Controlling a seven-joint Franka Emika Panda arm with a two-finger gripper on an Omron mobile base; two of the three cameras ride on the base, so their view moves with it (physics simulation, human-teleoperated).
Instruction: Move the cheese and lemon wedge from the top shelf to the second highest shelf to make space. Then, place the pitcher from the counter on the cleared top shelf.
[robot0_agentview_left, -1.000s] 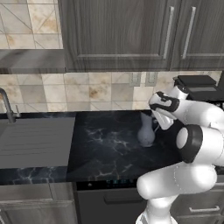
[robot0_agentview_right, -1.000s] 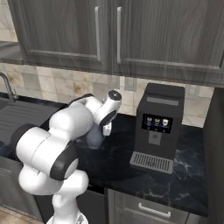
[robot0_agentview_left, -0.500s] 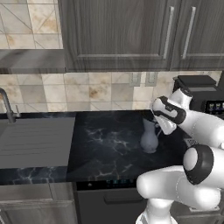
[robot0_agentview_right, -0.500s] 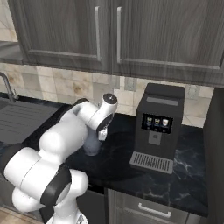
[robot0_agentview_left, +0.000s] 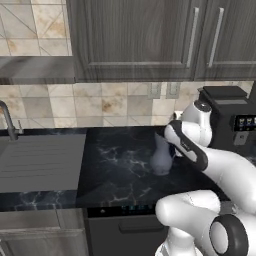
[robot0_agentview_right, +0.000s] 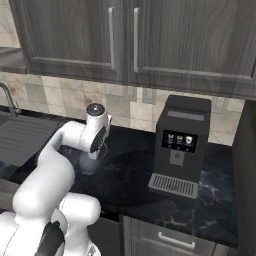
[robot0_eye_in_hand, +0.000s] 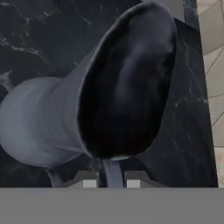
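Note:
The dark blue-grey pitcher (robot0_agentview_left: 161, 159) stands on the black marble counter (robot0_agentview_left: 115, 160), left of the coffee machine. My gripper (robot0_agentview_left: 168, 142) reaches down to its top from the right. In the hand view the pitcher (robot0_eye_in_hand: 65, 113) looms large with its dark mouth toward me, and my gripper (robot0_eye_in_hand: 111, 181) is shut on the thin curved handle that runs between the fingertips (robot0_eye_in_hand: 89, 182). From the right base view my own arm hides only the top of the pitcher (robot0_agentview_right: 90, 164). The cheese, the lemon wedge and both shelves are out of view.
A boxy black coffee machine (robot0_agentview_left: 227, 117) (robot0_agentview_right: 180, 145) stands on the counter right of the pitcher. A sink with drainboard (robot0_agentview_left: 40, 160) and a faucet (robot0_agentview_left: 7, 120) lie at the left. Dark upper cabinets (robot0_agentview_left: 150, 40) hang over the counter.
The jaws have closed the last bit onto the pitcher's handle. My arm has swung, with the elbow dropping lower. The pitcher sits slightly further left.

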